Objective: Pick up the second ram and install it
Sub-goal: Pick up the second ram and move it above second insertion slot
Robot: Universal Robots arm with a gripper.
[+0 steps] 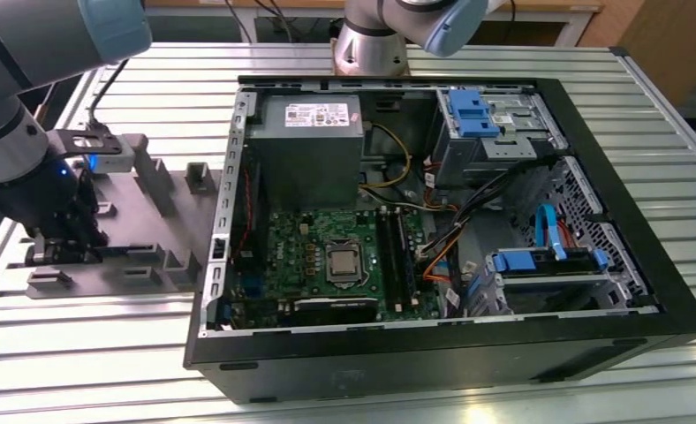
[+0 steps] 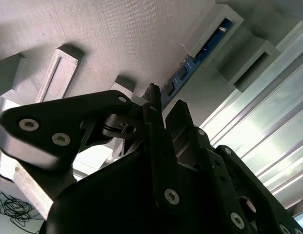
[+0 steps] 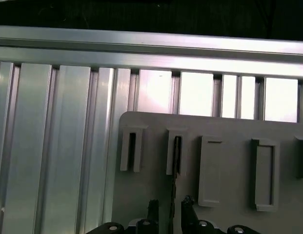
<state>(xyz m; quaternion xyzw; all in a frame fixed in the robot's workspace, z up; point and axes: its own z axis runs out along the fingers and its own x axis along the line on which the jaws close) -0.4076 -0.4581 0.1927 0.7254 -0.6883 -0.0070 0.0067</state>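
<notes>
The second ram (image 2: 190, 63) is a thin blue-green stick standing on edge in two grey holder blocks of the fixture plate (image 3: 229, 131). In the first wrist view its narrow edge (image 3: 174, 163) runs from a holder slot down between my fingertips. My gripper (image 3: 170, 204) is open and straddles the stick, one finger (image 3: 152, 205) on each side with a small gap showing. The second wrist view shows the same gripper (image 2: 165, 105) low over the plate. In the exterior view the gripper (image 1: 63, 252) hangs at the left over the grey plate (image 1: 147, 221).
An open black computer case (image 1: 631, 265) lies on the slatted aluminium table (image 1: 65, 353), at the exterior view's right of the plate. Inside are the green motherboard (image 1: 295, 256), long black memory slots (image 1: 396, 256), a grey power supply (image 1: 306, 146) and loose cables. Several other grey holders stand on the plate.
</notes>
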